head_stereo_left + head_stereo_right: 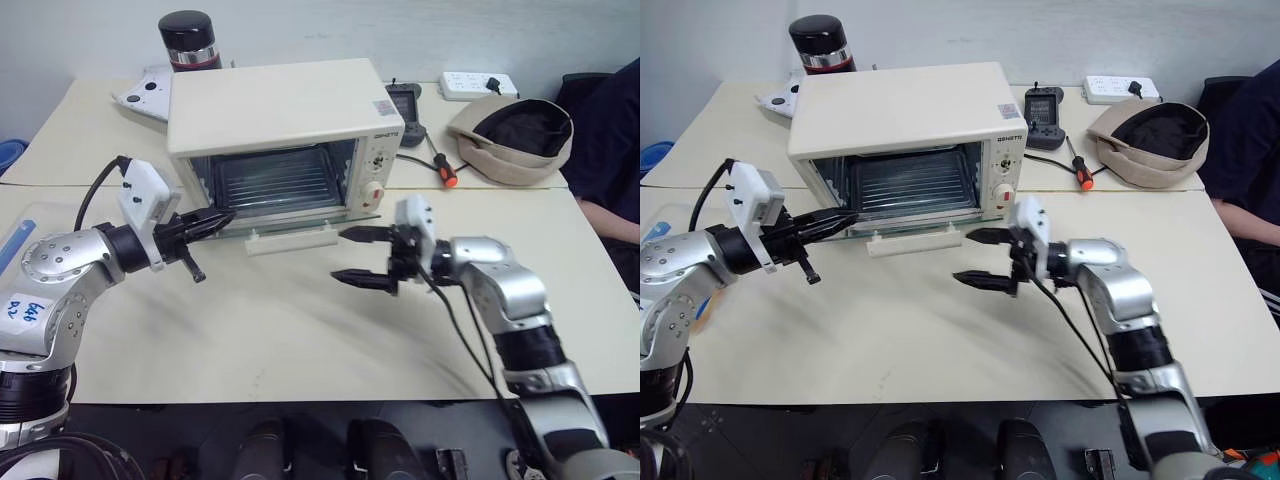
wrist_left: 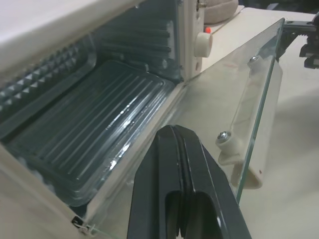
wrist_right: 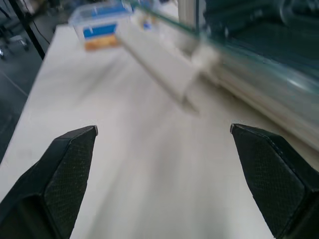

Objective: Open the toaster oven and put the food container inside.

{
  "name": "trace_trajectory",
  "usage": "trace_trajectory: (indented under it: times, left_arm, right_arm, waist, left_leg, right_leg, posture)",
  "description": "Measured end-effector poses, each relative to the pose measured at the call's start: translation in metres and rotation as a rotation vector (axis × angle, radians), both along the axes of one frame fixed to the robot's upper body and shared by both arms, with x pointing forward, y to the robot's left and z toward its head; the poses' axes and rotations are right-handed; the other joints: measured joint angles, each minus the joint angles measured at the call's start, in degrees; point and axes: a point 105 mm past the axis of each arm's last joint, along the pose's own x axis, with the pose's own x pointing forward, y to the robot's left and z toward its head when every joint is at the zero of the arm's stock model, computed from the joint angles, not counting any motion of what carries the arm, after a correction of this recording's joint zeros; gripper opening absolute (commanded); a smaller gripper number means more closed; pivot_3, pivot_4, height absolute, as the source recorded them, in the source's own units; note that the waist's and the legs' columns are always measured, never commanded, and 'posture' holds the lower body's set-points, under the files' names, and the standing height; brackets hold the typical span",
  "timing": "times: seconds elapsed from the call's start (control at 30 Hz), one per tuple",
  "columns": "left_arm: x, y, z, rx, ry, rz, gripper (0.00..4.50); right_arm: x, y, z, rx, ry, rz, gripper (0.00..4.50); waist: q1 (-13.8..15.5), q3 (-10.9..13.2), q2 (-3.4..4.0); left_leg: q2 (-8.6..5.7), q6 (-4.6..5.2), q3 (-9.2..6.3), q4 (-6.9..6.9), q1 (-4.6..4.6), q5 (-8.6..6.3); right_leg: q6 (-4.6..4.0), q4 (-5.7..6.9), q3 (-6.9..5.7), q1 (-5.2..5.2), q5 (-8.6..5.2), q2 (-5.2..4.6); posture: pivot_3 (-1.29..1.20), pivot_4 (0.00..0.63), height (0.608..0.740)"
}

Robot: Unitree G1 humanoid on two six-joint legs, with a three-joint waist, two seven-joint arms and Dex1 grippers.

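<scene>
Cream table (image 1: 300, 340) seen, w/ oven (image 1: 275, 130) set at centre back, door dropped open. Behind it: black flask (image 1: 188, 40). To its right: remote (image 1: 1044, 118), screwdriver (image 1: 443, 170), cap (image 1: 512, 138), power strip (image 1: 480, 84). Container (image 3: 99, 27) placed at table's left edge.

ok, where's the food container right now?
The food container sits on the table's far left edge, left of the open toaster oven, beyond the left arm.

The toaster oven (image 1: 275, 130) gapes open, its lowered door (image 1: 290, 222) jutting forward.
</scene>
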Motion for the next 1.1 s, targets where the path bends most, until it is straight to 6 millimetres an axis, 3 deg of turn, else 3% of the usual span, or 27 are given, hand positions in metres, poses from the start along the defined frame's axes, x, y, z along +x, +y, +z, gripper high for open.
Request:
trace_trajectory:
  times: [0.13,0.33,0.47,0.67,0.9,1.1]
  left_arm:
    - [-0.001,-0.003,-0.005,-0.017,0.023,-0.013,0.01]
    - [-0.01,-0.007,-0.046,-0.061,0.144,0.003,0.01]
    - [-0.014,-0.005,-0.057,-0.041,0.159,0.034,0.01]
    - [-0.019,-0.002,-0.095,0.048,0.241,0.096,0.01]
    - [-0.028,0.007,-0.097,0.02,0.218,0.179,0.01]
    - [-0.064,0.056,-0.081,-0.168,0.223,0.469,1.76]
  right_arm:
    - [-0.023,-0.032,-0.004,-0.064,0.04,-0.033,4.5]
    - [-0.049,-0.05,0.005,-0.087,0.065,-0.039,4.5]
    - [-0.05,-0.048,0.009,-0.071,0.057,-0.055,4.5]
    - [-0.046,-0.039,0.022,-0.061,0.019,-0.03,4.5]
    - [-0.036,-0.019,0.037,-0.039,-0.011,0.066,4.5]
    - [-0.032,0.0,0.055,-0.025,-0.034,0.221,4.5]
  waist:
    - [0.12,0.0,0.01]
    - [-0.07,0.01,-0.01]
    - [0.1,0.01,0.0]
    - [0.48,0.01,0.0]
    - [0.23,0.0,0.0]
    - [-0.86,0.02,-0.03]
  left_leg:
    - [0.03,0.0,0.04,-0.03,0.02,0.0]
    - [0.06,0.02,0.0,0.02,0.05,0.01]
    - [0.05,0.02,0.0,-0.01,0.07,0.01]
    - [0.05,0.03,0.0,-0.01,0.06,0.0]
    - [0.06,0.04,-0.02,-0.04,0.07,-0.02]
    - [0.08,0.06,-0.1,-0.02,0.04,-0.03]
  right_leg:
    - [0.0,-0.04,0.01,0.0,0.0,0.02]
    - [0.0,-0.25,0.02,0.05,0.0,0.02]
    - [0.0,-0.28,0.03,0.06,0.0,-0.01]
    - [0.0,-0.33,0.04,0.06,0.0,-0.02]
    - [-0.01,-0.35,0.04,0.06,0.0,-0.06]
    - [-0.01,-0.36,-0.01,0.11,0.0,-0.06]
  posture:
    - [0.0,0.15,0.74]
    - [0.0,0.15,0.74]
    - [0.0,0.15,0.74]
    - [0.0,0.15,0.74]
    - [0.0,0.15,0.74]
    - [0.0,0.15,0.74]
